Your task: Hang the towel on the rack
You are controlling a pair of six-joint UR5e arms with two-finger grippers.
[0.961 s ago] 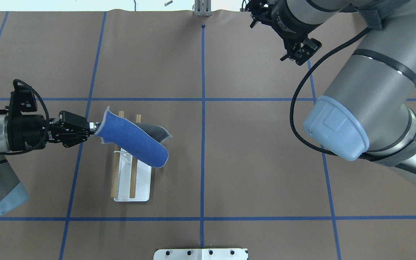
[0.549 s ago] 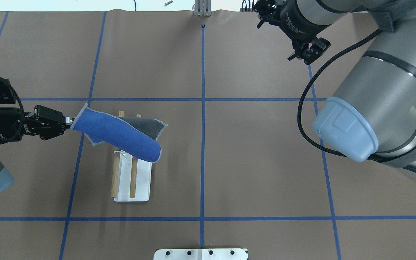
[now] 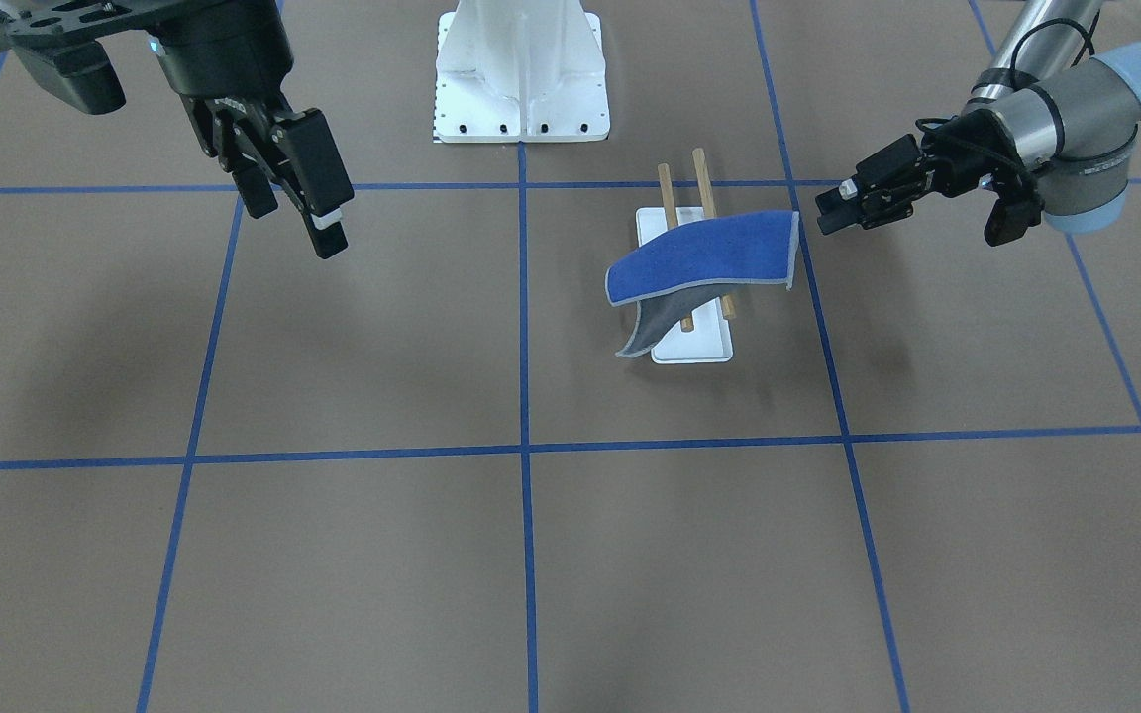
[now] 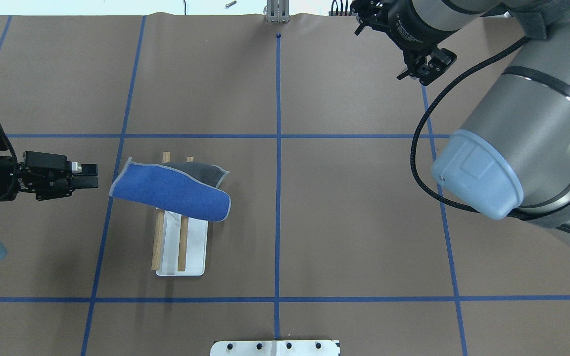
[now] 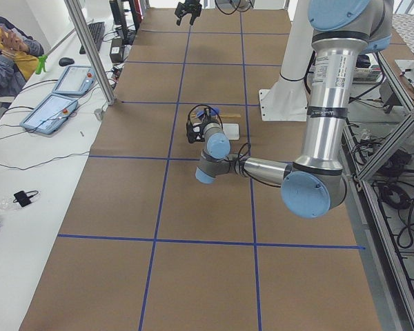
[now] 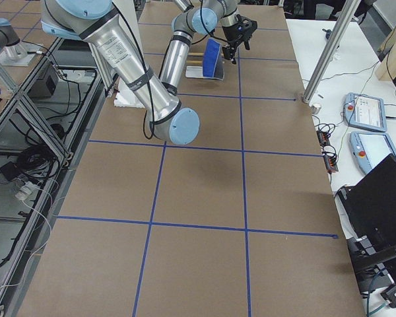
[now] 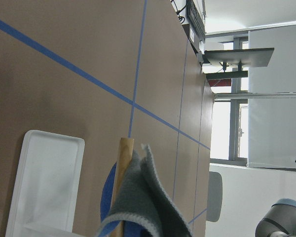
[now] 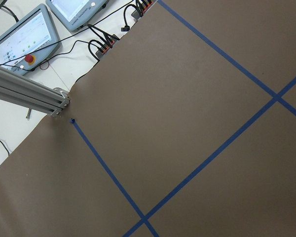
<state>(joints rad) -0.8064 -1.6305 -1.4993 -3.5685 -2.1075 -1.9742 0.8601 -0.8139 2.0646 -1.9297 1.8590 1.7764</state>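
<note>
The towel (image 4: 171, 193) lies draped over the far ends of the rack's two wooden dowels (image 4: 158, 244), blue side up, with a dark grey flap hanging on the side away from my left arm. It also shows in the front view (image 3: 709, 257). The rack's white base plate (image 4: 193, 247) sits on the table below. My left gripper (image 4: 92, 175) is open and empty, a short gap to the left of the towel's edge. My right gripper (image 3: 318, 223) is open and empty, high over the far right of the table. The left wrist view shows the grey flap (image 7: 143, 202) over a dowel (image 7: 122, 163).
The robot's white bolted pedestal (image 3: 521, 69) stands at the near centre edge. An aluminium post (image 4: 276, 12) stands at the far edge, with tablets and cables (image 8: 24, 34) on the white bench beyond. Blue tape lines cross the brown table cover (image 4: 354, 217).
My left gripper has let go of the towel and drawn back to the left. The towel has settled onto the dowels. My right gripper drifted slightly right.
</note>
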